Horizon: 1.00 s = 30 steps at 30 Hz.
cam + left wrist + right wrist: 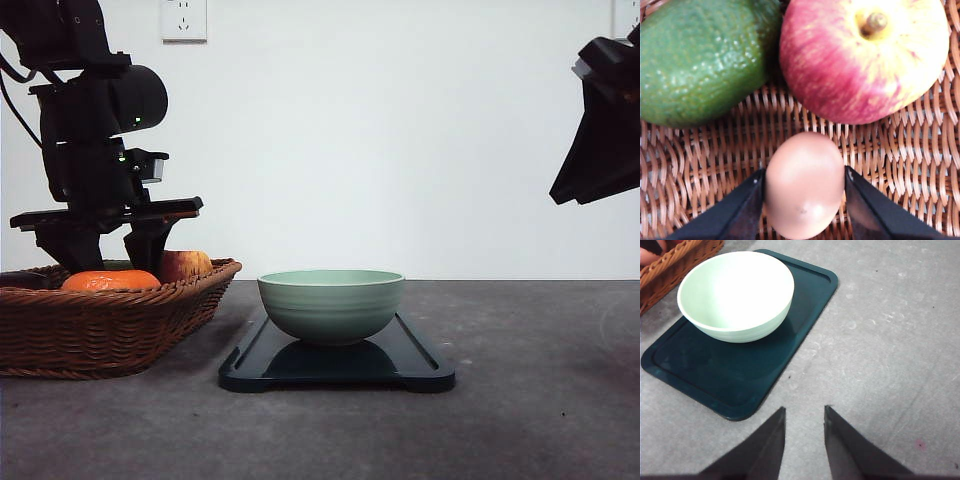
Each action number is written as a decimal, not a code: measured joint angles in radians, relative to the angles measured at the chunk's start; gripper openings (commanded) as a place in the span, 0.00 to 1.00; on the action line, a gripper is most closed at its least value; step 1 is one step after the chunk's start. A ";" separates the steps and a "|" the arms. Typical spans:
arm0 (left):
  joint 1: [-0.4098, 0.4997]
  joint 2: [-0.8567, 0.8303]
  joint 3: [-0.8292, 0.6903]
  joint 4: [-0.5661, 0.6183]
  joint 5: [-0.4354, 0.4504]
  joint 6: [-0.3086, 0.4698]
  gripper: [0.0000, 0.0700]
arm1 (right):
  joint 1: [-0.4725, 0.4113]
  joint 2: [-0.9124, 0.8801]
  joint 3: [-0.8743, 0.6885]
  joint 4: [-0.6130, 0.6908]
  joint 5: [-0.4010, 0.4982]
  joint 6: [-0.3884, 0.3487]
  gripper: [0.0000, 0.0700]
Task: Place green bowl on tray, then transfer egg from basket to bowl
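The pale green bowl [332, 303] [735, 290] stands upright on the black tray [340, 375] [740, 380], near the tray's middle. My left gripper [115, 260] [804, 171] reaches down into the brown wicker basket [100, 330] [900, 165]. Its two fingers press against both sides of a tan egg [804, 185] that lies on the basket floor. My right gripper [804, 409] hovers over bare table beside the tray, narrowly open with nothing between its fingers. The right arm [600, 140] hangs high at the right edge of the front view.
A green avocado [700, 60] and a red-yellow apple [865, 55] [185, 264] lie in the basket just beyond the egg. An orange [110, 281] sits there too. The basket's corner [680, 260] is close to the tray. Grey table extends right of the tray.
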 measured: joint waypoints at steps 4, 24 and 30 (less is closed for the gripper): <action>0.000 0.000 0.000 -0.010 0.000 0.000 0.32 | 0.000 0.000 0.000 0.000 0.000 0.000 0.21; -0.002 -0.130 0.002 -0.040 0.008 0.008 0.32 | 0.000 0.000 0.000 0.000 0.000 0.000 0.21; -0.038 -0.193 0.002 -0.030 0.096 0.014 0.33 | 0.000 0.000 0.000 0.001 0.000 0.000 0.21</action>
